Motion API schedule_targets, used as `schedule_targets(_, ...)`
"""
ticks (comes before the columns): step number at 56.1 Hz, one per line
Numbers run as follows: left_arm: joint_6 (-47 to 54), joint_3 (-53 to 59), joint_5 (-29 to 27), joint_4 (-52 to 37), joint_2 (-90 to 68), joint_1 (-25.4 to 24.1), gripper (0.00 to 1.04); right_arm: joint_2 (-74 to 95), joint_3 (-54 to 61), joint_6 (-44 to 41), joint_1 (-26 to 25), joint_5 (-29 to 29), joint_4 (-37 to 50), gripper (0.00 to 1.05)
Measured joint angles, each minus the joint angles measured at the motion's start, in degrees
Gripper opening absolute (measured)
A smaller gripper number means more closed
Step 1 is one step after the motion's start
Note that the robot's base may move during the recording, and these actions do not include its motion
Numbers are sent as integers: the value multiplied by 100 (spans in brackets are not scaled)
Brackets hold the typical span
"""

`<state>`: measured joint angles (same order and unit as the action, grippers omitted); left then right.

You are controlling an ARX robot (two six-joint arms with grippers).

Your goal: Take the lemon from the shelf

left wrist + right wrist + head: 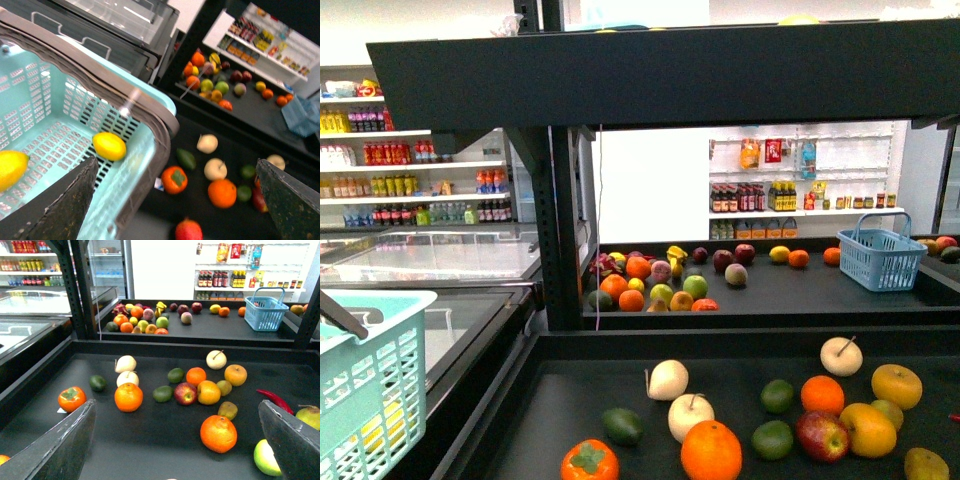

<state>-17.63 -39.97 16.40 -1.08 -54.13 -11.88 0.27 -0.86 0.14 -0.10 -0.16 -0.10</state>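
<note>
Two lemons [109, 145] are being carried in the teal basket [150, 107] at the frame's left; both the left tool [175, 200] and right tool [175, 440] are being held wide open, empty.

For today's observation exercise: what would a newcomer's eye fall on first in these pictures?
Probably the pale turquoise plastic basket at the robot's left, with two bright yellow oval lemons lying inside. Next, the mixed fruit scattered on the black metal shelf tray ahead, especially the large round orange near its front.

Left claw [175, 200] and right claw [175, 440] both gape wide, empty.
</note>
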Motion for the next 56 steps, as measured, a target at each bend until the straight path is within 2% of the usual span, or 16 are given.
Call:
schedule_targets(2,140,101,-170,149,308,225,96,0,0,0,0,-2,0,97)
schedule_targets(6,837,643,-1211,-380,1198,929,83,0,0,0,0,0,0,97)
schedule_targets(9,1180,955,-1469,-350,1781,1108,74,0,0,0,0,-2,0,97)
schedule_targets(17,1582,1939,-1641,-2,3191,1169,46,0,0,0,0,11,0,97)
schedule_targets(22,1644,2496,-1641,-98,3735,1174,30,0,0,0,0,9,0,97)
schedule_targets(30,1679,3713,-1639,-1364,3810,1174,3,0,0,0,0,11,0,97)
schedule_targets(38,1700,3926,-1646,-1462,3869,1178,3,0,0,0,0,7,0,97)
schedule_targets(56,1700,3926,-1644,-938,4374,1178,3,0,0,0,0,0,0,97)
